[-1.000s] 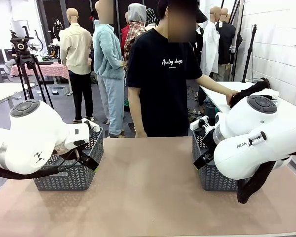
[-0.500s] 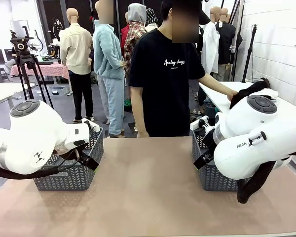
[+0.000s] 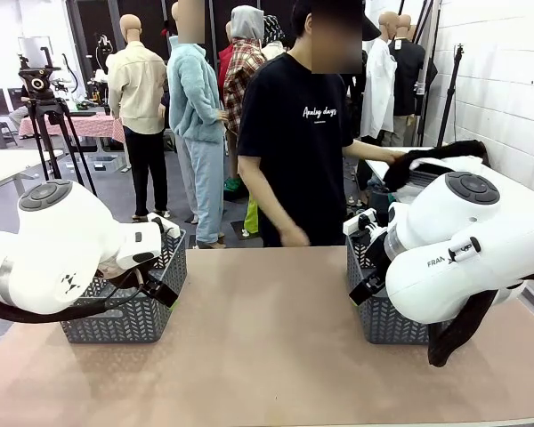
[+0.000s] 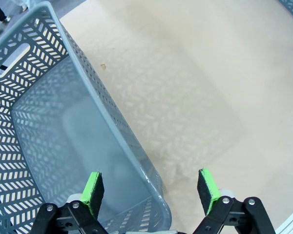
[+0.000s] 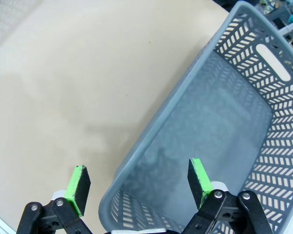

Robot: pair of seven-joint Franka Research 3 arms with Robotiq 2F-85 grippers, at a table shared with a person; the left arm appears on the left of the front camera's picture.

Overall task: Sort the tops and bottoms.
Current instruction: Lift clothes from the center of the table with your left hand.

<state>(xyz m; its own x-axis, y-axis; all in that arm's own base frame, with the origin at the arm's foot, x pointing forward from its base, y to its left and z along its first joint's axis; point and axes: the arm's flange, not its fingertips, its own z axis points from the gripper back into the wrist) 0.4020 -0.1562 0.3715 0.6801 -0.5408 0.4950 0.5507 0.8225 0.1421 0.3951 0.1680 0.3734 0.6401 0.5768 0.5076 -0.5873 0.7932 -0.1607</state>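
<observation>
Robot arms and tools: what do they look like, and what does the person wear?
Left arm and right arm: rounded white shells with grey joint caps; the right carries black lettering and a black cable. Left tool and right tool: black fingers, green pads. The person wears a black short-sleeved T-shirt with white print.

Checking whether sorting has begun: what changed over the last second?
The person's hand pulled the black garment towards the person. The open left end effector, open right end effector, left grey plastic basket and right grey plastic basket stayed put.
</observation>
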